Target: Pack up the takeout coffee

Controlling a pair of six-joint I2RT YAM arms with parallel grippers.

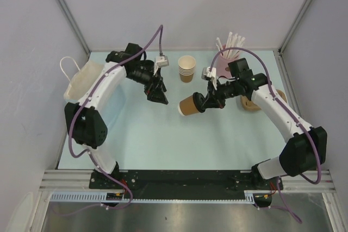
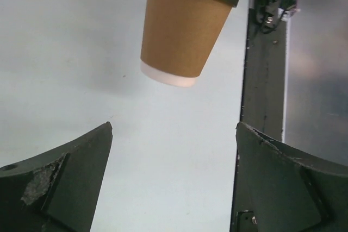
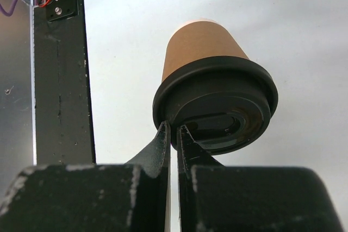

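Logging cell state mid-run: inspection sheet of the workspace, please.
Surface: pale blue tabletop, no spills seen.
Job's things: takeout coffee, black lid on, tipped sideways.
Clutter: stack of cups; pink cup of sticks; white bag; brown disc, partly hidden.
Grippers: left gripper open, empty; right gripper shut on the lid's rim.
Cables: purple cables on both arms.
Surroundings: white walls.

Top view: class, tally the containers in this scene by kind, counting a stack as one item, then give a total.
Lidded brown cup: 1
Stack of lidless brown cups: 1
Pink cup of white sticks: 1
White bag: 1
Total: 4
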